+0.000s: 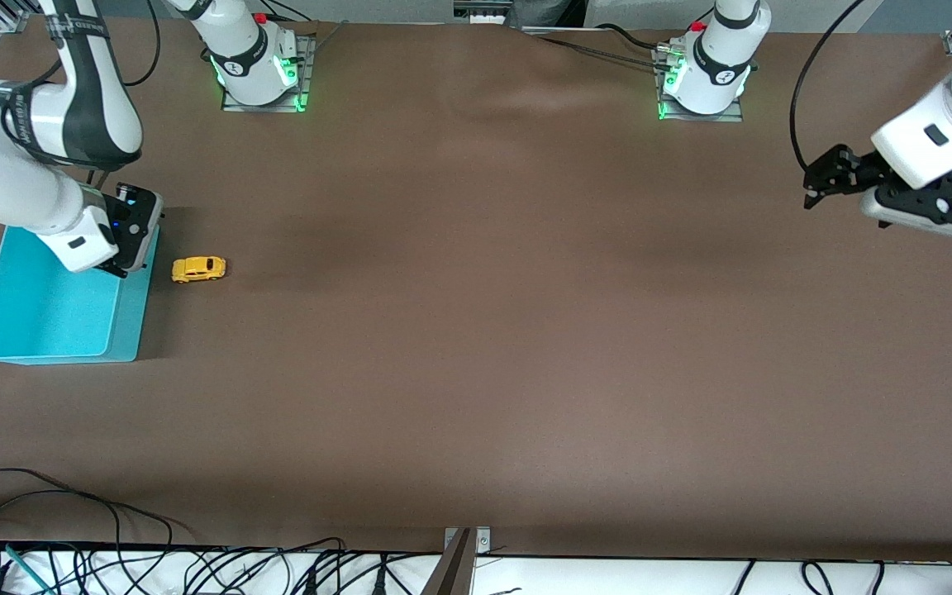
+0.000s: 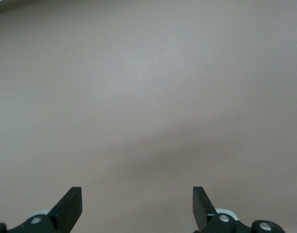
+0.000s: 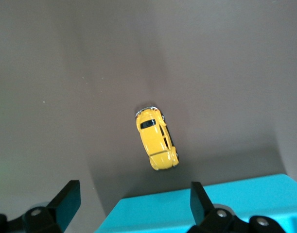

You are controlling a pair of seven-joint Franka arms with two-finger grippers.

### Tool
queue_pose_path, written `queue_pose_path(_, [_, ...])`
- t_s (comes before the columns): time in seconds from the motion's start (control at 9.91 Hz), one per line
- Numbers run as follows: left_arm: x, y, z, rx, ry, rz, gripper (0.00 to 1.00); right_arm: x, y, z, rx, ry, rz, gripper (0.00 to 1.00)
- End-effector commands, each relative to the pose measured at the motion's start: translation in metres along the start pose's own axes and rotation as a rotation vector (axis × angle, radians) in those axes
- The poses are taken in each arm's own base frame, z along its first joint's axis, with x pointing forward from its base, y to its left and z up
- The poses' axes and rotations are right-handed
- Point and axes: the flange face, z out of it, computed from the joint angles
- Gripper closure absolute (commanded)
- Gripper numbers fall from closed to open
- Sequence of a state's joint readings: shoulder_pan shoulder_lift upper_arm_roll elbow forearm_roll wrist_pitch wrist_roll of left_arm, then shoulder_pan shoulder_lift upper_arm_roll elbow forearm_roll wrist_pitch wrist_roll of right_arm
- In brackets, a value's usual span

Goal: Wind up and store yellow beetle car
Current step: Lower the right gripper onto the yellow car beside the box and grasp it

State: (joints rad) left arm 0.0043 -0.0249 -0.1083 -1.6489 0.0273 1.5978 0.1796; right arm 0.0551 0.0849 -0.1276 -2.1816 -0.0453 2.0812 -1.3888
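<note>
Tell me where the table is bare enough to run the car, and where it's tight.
Bare brown table stretches from the yellow beetle car to under the open left tool. It's tight at the turquoise bin: the open right tool hangs over its rim, the car just beside.

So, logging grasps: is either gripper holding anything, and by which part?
Nothing: left gripper and right gripper are open; small yellow beetle toy car sits on the table.

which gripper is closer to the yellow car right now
The right gripper, open over the turquoise bin's edge right beside the yellow beetle car. The left gripper waits open at the table's other end.
</note>
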Motion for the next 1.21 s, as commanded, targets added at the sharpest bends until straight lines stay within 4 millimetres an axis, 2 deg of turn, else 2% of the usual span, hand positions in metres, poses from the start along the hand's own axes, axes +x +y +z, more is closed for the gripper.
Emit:
queue_pose_path(0.0, [-0.007, -0.003, 0.003, 0.007, 0.023, -0.018, 0.00, -0.012, -0.006, 0.028, -0.004, 0.005, -0.062, 0.00])
queue_pose_path(0.1, [-0.007, -0.001, 0.003, 0.006, 0.024, -0.022, 0.00, -0.023, -0.001, 0.042, 0.001, 0.006, -0.097, 0.00])
queue_pose_path(0.5, [-0.005, -0.003, -0.003, 0.006, 0.032, -0.053, 0.00, -0.020, 0.009, 0.088, -0.072, 0.018, -0.189, 0.00])
queue_pose_path(0.91, [-0.006, -0.001, -0.002, 0.002, 0.015, -0.049, 0.00, -0.014, 0.016, 0.141, -0.049, 0.056, -0.188, 0.00])
queue_pose_path(1.01, [-0.007, -0.003, -0.001, 0.001, 0.009, -0.050, 0.00, -0.011, 0.016, 0.141, -0.051, 0.068, -0.199, 0.00])
queue_pose_path(1.11, [-0.007, -0.003, -0.001, 0.000, 0.008, -0.049, 0.00, 0.001, 0.015, 0.137, -0.058, 0.072, -0.233, 0.00])
